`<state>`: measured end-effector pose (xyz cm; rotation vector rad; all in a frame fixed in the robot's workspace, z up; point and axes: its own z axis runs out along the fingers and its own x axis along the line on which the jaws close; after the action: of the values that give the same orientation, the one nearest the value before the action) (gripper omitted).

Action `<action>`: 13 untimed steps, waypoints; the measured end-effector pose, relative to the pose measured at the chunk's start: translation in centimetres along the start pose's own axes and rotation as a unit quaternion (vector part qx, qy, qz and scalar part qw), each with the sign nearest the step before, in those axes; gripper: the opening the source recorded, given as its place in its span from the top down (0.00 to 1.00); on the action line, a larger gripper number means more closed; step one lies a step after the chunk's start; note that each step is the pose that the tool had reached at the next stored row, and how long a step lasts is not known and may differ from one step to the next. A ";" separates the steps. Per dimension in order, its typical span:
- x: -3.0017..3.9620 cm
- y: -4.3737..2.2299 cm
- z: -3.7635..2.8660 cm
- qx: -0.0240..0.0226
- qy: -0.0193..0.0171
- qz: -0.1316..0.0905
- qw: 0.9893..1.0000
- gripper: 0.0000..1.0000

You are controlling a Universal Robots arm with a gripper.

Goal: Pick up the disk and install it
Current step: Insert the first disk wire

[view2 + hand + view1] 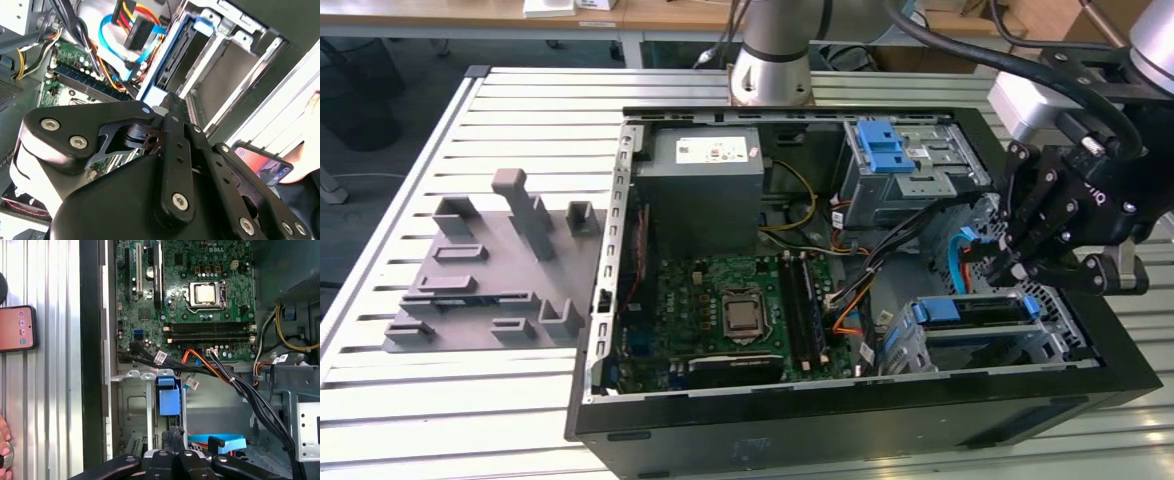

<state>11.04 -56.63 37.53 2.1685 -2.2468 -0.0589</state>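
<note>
- The slatted desk (520,90) carries the open computer case (854,425), which lies on its side so I can reach in from above.
- A grey moulded fixture (480,270) sits at 9 o'clock from the case in the exterior view, right next to it.
- The motherboard (734,310) fills the case floor around 7 o'clock, away from where I am working.
- My end effector (1007,268) hangs at 3 o'clock, just over the drive cage (1047,345). Its fingers are together.
- The disk (971,312), with its blue frame, appears to sit in that cage at 4 o'clock, just below me. Whether it is fully seated, I cannot tell.
- Bundled cables (907,235) run close beside the cage, so the approach looks tight.
</note>
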 end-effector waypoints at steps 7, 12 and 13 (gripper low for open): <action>-0.73 -0.99 -0.02 0.000 0.000 0.000 1.000 0.89; -1.64 -1.49 -0.02 0.000 0.000 0.000 1.000 0.89; -1.76 -1.61 -0.02 0.000 0.000 0.000 1.000 0.89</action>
<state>12.71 -54.93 37.51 2.1685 -2.2467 -0.0587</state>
